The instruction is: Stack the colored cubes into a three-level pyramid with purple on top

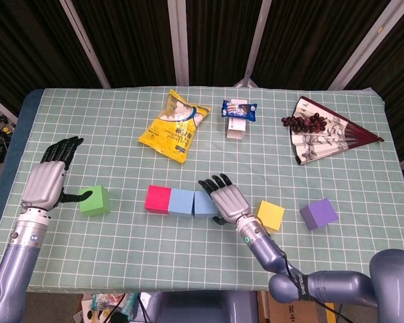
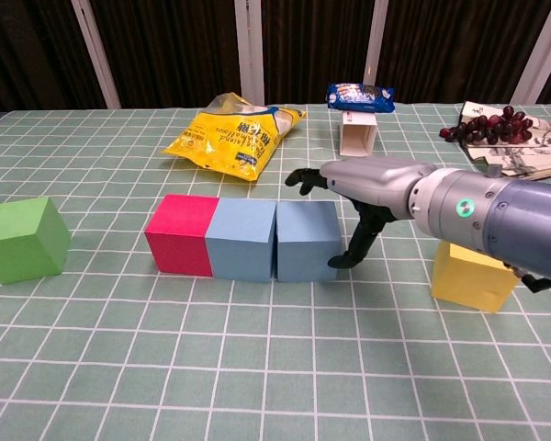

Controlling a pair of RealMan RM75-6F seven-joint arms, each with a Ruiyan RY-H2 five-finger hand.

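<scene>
Head view: the table (image 1: 323,259) carries a row of three touching cubes near its centre: a red cube (image 1: 157,199), a first blue cube (image 1: 181,202) and a second blue cube (image 1: 203,204). The right hand (image 1: 227,200) sits at the 3 o'clock end of this row, fingers (image 1: 214,182) spread and holding nothing; whether it touches the second blue cube cannot be judged from this angle. A yellow cube (image 1: 271,215) lies just beyond the hand at 3 o'clock, and the purple cube (image 1: 318,213) further out the same way, on the table and apart from the others. The green cube (image 1: 95,200) stands alone well out at 9 o'clock from the row. The left hand (image 1: 47,180) hangs just beside it, fingers extended, thumb pointing at the cube, gripping nothing. At 12 o'clock lie a yellow snack bag (image 1: 174,125), a blue packet (image 1: 239,109) on a small white box (image 1: 236,129), and a folding fan (image 1: 323,131) with dark grapes (image 1: 305,122) on it.

Chest view: the right hand (image 2: 372,188) arches beside the second blue cube (image 2: 306,241), fingers (image 2: 303,177) apart, thumb tip low by the cube's right face with a slight gap apparent. The red cube (image 2: 183,234) and first blue cube (image 2: 242,238) adjoin it. The green cube (image 2: 23,239) sits at far 9 o'clock, the yellow cube (image 2: 469,273) at 3 o'clock.
</scene>
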